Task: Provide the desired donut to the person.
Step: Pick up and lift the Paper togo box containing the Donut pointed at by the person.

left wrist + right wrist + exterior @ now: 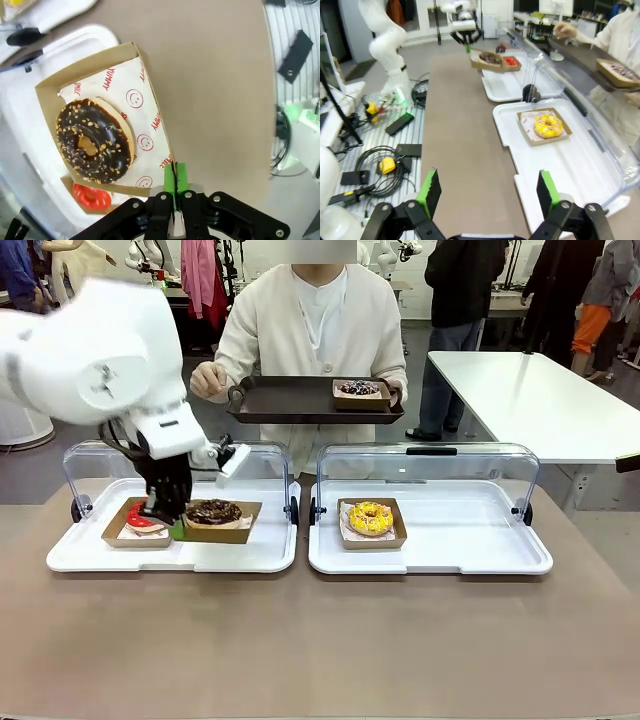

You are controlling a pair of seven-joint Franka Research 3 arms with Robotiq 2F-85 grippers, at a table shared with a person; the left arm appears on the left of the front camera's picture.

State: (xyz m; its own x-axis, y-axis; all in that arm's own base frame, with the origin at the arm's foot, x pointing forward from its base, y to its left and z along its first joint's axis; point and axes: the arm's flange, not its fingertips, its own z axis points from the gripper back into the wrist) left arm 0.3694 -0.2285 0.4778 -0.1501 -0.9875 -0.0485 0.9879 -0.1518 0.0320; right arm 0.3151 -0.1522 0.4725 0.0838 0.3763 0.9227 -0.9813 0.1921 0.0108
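Between the left end effector's green pads, pressed together, sits the near edge of a brown paper tray; it is pinching that edge. Just beyond the pads lies a white printed liner, and on it the chocolate donut with nut crumbs. To the lower side of that donut in the wrist view, a red donut shows in a second tray, partly under the first.

From the front, the left end effector comes down between the two paper trays: red donut on its left, chocolate donut on its right. Both trays are over the left white serving tray, whose clear lid stands raised behind. The pinched tray is lifted.

Right end effector: fingers spread wide, nothing between them, hovering above the brown counter. Ahead and to its right, the right white serving tray holds a yellow donut in its own paper tray. In the front view this yellow donut is well apart from the left end effector, to its right.

Farthest off, across the counter, the person in a cream cardigan holds a dark tray with one hand; one sprinkled donut in a paper tray rests on its right part.
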